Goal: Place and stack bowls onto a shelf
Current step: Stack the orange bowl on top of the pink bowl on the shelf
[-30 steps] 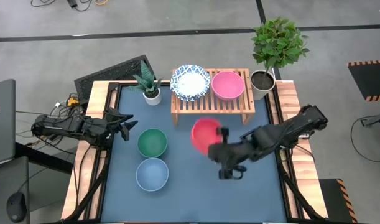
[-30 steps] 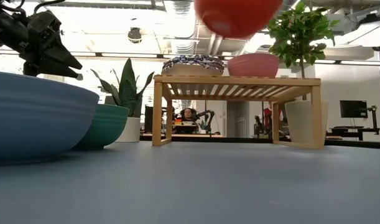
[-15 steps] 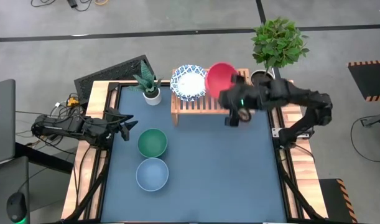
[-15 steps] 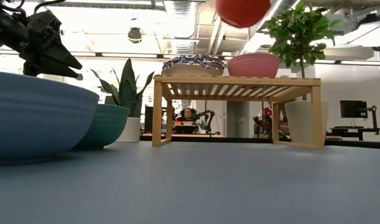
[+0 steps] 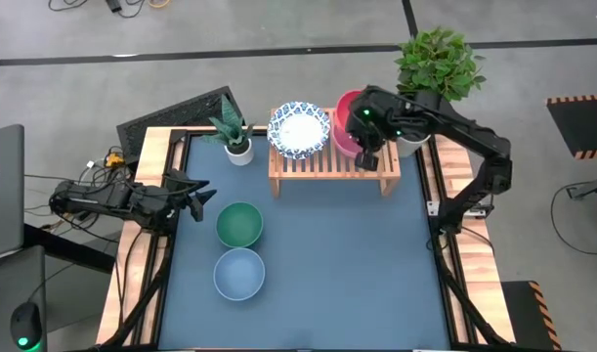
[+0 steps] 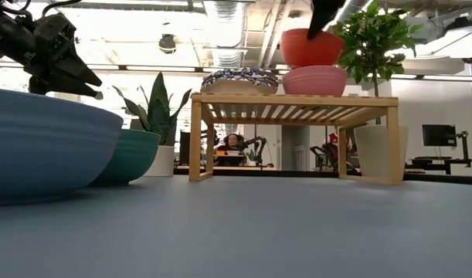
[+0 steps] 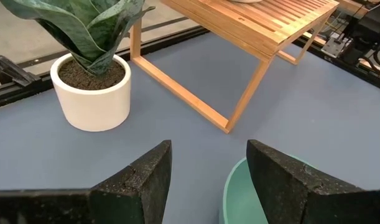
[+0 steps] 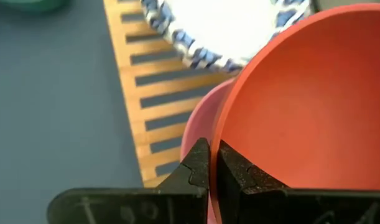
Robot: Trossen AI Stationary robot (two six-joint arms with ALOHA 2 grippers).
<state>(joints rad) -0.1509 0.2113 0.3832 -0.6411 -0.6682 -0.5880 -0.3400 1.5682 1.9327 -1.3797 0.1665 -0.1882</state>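
My right gripper (image 8: pixel 213 152) is shut on the red bowl (image 8: pixel 301 106) over the shelf's right half (image 5: pixel 376 161). In the low view the red bowl (image 6: pixel 311 48) is held upright just above the pink bowl (image 6: pixel 314 80), which stands on the shelf (image 6: pixel 293 100). A white, blue-patterned bowl (image 5: pixel 299 129) stands on the shelf's left half. The green bowl (image 5: pixel 239 224) and the light blue bowl (image 5: pixel 239 273) stand on the table. My left gripper (image 5: pixel 200 196) hovers open at the table's left edge, beside the green bowl (image 7: pixel 239 193). My right gripper pinches the red bowl's rim (image 8: pixel 222 134) on its near side, one finger (image 8: pixel 234 169) inside the bowl and one finger (image 8: pixel 197 167) outside. It comes slanting down from above and from the right. The bowl is held upright, its bottom still above the pink bowl's rim (image 8: pixel 199 124).
A small spiky plant in a white pot (image 5: pixel 236 147) stands left of the shelf, and a leafy plant in a white pot (image 5: pixel 415 127) stands right of it, close behind my right arm. Blue table (image 5: pixel 327 254) lies open between the shelf and the near edge.
My right gripper has carried the red bowl from above the table's middle toward the far edge, over the shelf's right half, and now holds it above the pink bowl. It has stayed shut on the rim throughout.
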